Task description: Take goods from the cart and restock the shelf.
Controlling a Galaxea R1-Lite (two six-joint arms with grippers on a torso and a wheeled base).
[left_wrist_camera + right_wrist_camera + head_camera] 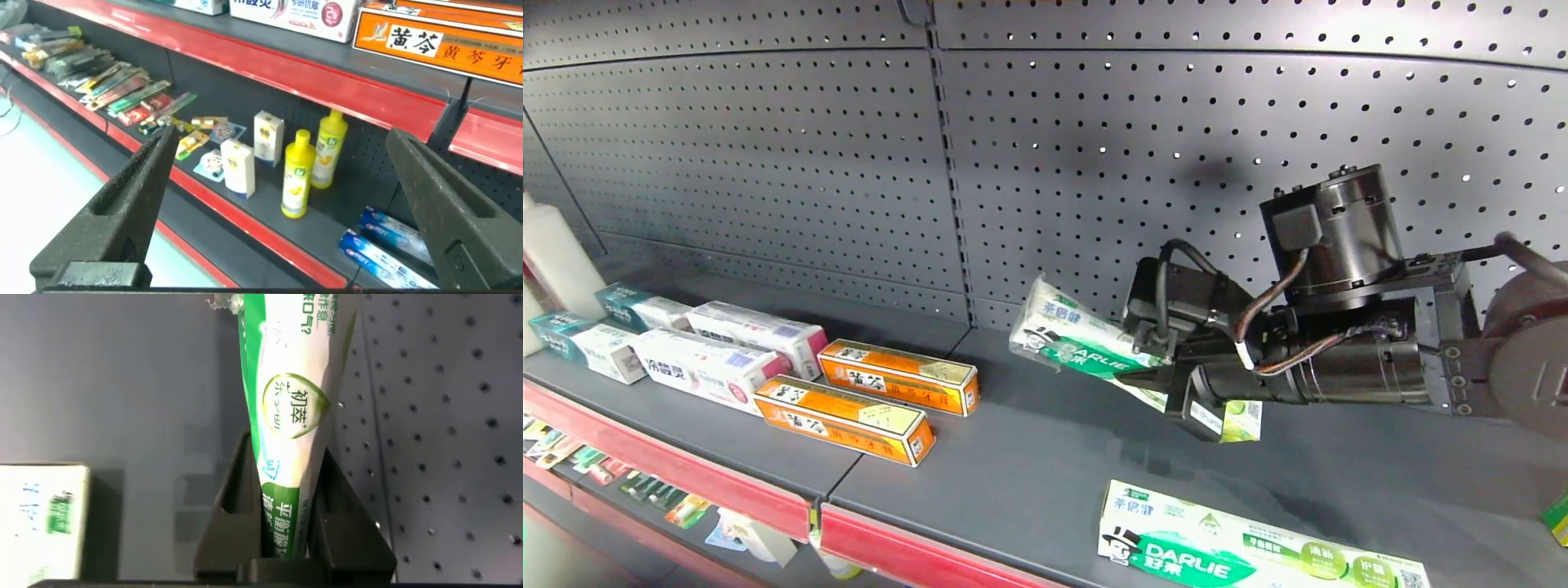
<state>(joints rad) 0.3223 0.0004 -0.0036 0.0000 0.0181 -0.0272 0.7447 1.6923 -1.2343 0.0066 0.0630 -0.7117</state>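
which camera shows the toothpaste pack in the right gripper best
Head view: the toothpaste pack shows nearly whole, tilted over the shelf in the right gripper. The right wrist view gives only its clamped end. The left wrist view faces lower shelves.

Left gripper (282,136) splayed; right gripper (286,449) seemingly clamped

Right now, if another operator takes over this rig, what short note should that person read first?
Right claw: shut on the green toothpaste pack, held tilted over the shelf near the back panel.
Left claw: open, holding nothing, facing the lower shelves.
Done: one matching green box lies at the shelf front; orange boxes lie to its left.
To do: set the pack down, release, fetch more goods.
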